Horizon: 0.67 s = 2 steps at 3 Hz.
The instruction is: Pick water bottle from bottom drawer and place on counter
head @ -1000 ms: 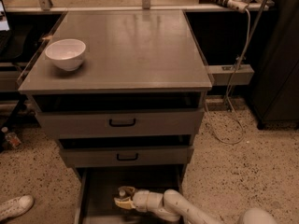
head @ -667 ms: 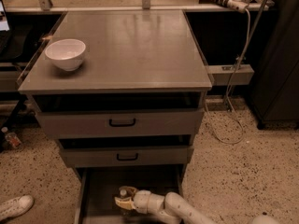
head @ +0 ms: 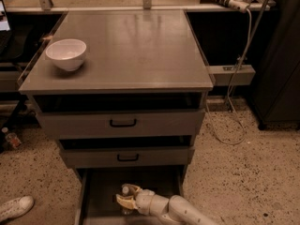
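Note:
The bottom drawer [head: 101,191] is pulled out at floor level under the cabinet. The water bottle [head: 125,191] is upright in it, and I see its white cap and a little of its clear body. My gripper [head: 127,195] reaches into the drawer from the lower right. Its pale fingers [head: 133,188] sit on either side of the bottle just below the cap, closed against it. The bottle is lifted off the drawer floor. The counter [head: 136,46] is the grey metal top of the cabinet above.
A white bowl [head: 66,54] sits on the counter's left side. Two shallower drawers with black handles [head: 123,123] are partly open above the bottom drawer. A cable [head: 234,102] hangs at the right, and a white shoe [head: 14,207] lies on the floor at the lower left.
The gripper has risen with the bottle in the bottom drawer. The arm's elbox has dropped lower out of the frame.

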Available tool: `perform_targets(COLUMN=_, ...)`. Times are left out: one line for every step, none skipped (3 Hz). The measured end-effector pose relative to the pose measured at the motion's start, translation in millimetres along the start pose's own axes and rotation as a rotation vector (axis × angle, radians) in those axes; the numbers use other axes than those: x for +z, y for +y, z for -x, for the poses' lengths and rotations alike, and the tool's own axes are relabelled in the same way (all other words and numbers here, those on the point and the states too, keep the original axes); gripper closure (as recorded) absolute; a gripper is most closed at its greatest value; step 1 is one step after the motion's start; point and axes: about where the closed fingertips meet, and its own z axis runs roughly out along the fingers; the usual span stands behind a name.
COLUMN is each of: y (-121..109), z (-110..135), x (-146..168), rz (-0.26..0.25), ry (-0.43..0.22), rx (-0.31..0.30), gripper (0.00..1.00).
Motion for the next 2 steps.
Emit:
perform_targets(y=9, z=43, x=-14, rz=-0.031, ry=-0.002, rx=-0.031, gripper=1.00)
perform_targets(y=8, z=87, x=-23, rz=-0.059, ry=-0.016, rx=-0.068, gripper=1.00)
